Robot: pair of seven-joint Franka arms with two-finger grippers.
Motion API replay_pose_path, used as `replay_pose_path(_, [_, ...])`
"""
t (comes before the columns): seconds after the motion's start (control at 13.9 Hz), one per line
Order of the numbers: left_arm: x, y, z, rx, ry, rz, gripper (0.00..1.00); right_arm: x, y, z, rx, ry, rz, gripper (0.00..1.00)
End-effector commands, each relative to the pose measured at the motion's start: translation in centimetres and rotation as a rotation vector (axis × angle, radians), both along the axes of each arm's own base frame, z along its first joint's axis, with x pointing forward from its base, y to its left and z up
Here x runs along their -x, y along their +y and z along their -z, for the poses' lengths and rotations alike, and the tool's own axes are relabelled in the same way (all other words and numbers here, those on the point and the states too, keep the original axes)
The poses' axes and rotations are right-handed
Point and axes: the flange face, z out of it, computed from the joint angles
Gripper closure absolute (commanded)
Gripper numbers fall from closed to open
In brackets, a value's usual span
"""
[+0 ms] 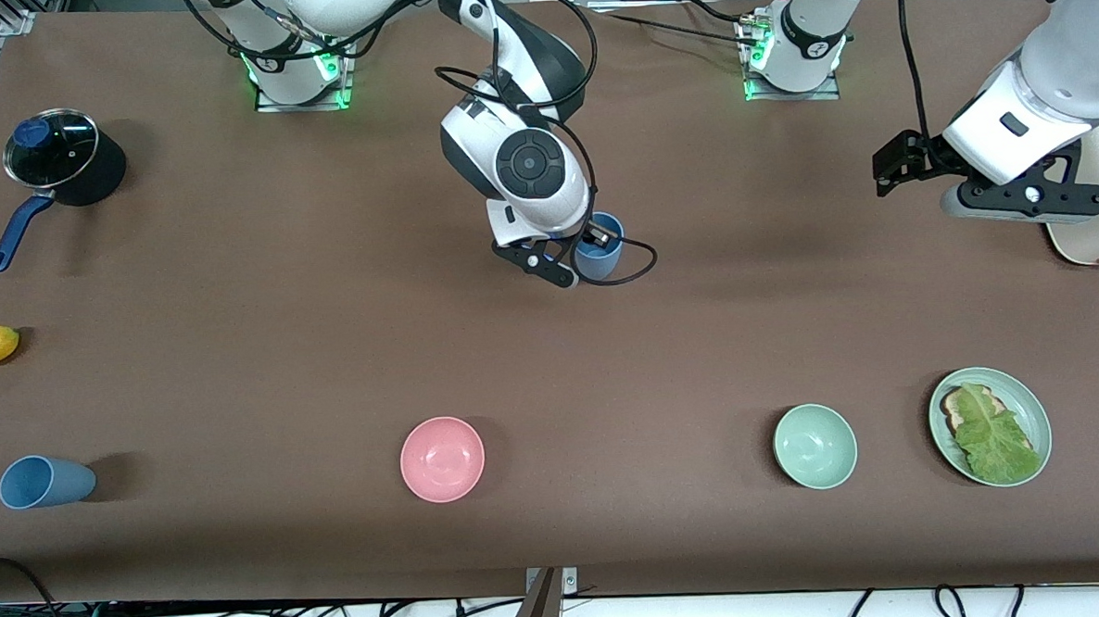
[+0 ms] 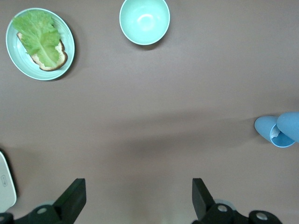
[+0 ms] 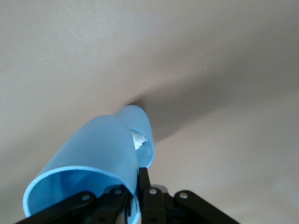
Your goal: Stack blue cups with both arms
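Brown matte desk (image 1: 237,378), both arm bases along one long edge. In the middle, the right claw (image 1: 577,254) pinches the rim of a blue cup (image 1: 600,246), one finger inside, one outside. The right wrist view shows that held cup (image 3: 88,163) tilted over a second blue cup (image 3: 140,135) standing on the desk with something white inside; whether the two touch, I can't tell. A third blue cup (image 1: 42,481) lies on its side by the desk's front edge at the right arm's end, well away from the pink bowl (image 1: 442,459).

The left claw (image 2: 138,200) hangs spread wide and empty, waiting over bare desk at its own end, the pale green bowl (image 2: 144,21) and lettuce-toast plate (image 2: 14,56) in its view.

These tumblers look light, rigid, smooth-walled plastic, likely slippery. A rim pinch suits them; the tipped one probably wants grabbing across its body.
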Motion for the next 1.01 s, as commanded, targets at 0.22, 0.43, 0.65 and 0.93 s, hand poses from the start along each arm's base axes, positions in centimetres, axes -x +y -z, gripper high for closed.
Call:
replay_pose_path(0.22, [3.1,3.2,1.3,0.052,-0.079,0.045,0.00,0.4,0.4,0.3,-0.009,0.046,0.017,1.00])
replay_pose_path(0.43, [2.6,3.6,1.4,0.051,-0.049,0.030,0.00,0.4,0.1,-0.9,-0.018,0.081,0.022,1.00])
replay_pose_path(0.65, [2.4,3.6,0.7,0.046,-0.060,0.033,0.00,0.7,0.0,-1.2,-0.013,0.095,0.018,1.00])
replay_pose_path(0.93, [2.2,3.8,0.7,0.041,-0.059,0.029,0.00,1.2,0.5,0.0,-0.003,0.103,0.021,1.00])
